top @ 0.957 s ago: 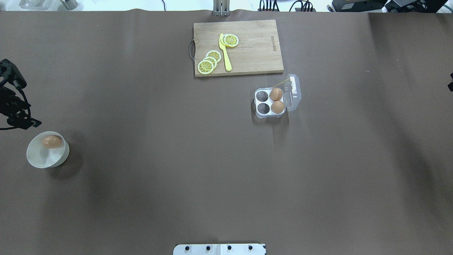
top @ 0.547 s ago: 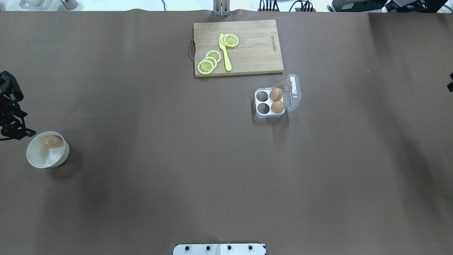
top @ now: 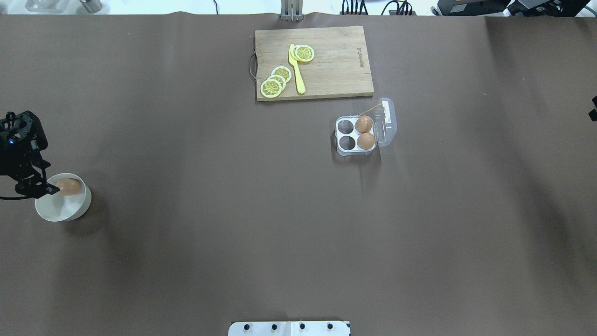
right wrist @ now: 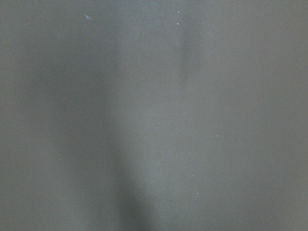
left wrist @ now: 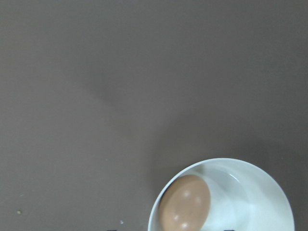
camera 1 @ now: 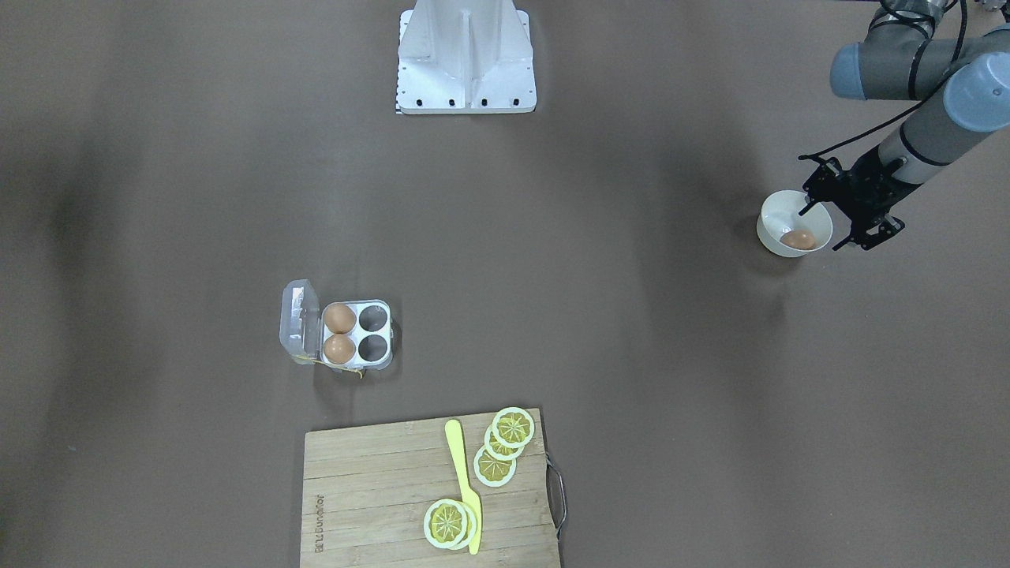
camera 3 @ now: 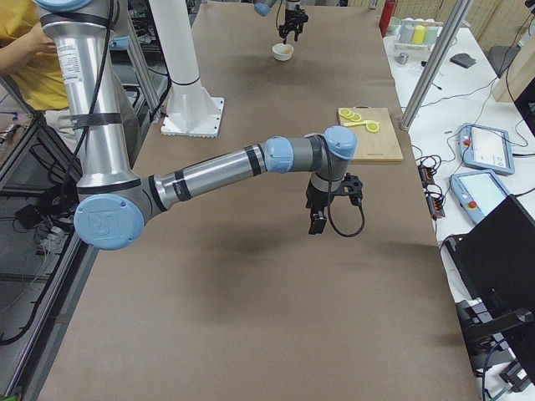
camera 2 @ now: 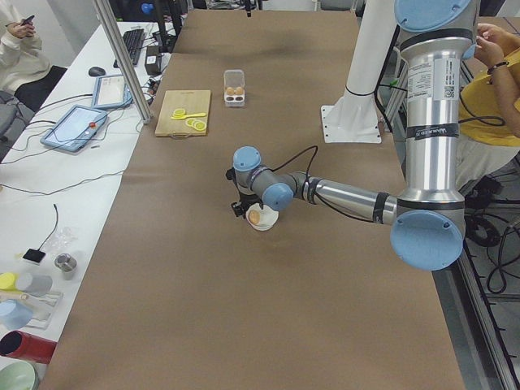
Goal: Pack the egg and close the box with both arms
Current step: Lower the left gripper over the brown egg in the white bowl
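Observation:
One orange-brown egg (top: 69, 186) lies in a white bowl (top: 63, 215) at the table's left; it also shows in the front view (camera 1: 798, 239) and the left wrist view (left wrist: 185, 203). My left gripper (top: 39, 186) hangs open over the bowl's left rim, beside the egg (camera 1: 838, 226). The box (top: 347, 150) stands right of centre with its clear lid (top: 387, 121) open. It holds two eggs (top: 364, 133) in the cells by the lid, and the other two cells are empty. My right gripper (camera 3: 316, 219) hangs above bare table far to the right; I cannot tell whether it is open or shut.
A wooden cutting board (top: 336, 60) with lemon slices (top: 275, 81) and a yellow knife (top: 296, 70) lies at the far side, just behind the box. The white robot base (camera 1: 465, 71) sits at the near edge.
My left gripper has moved toward the bowl and now overlaps its left rim next to the egg. The box and eggs have not moved.

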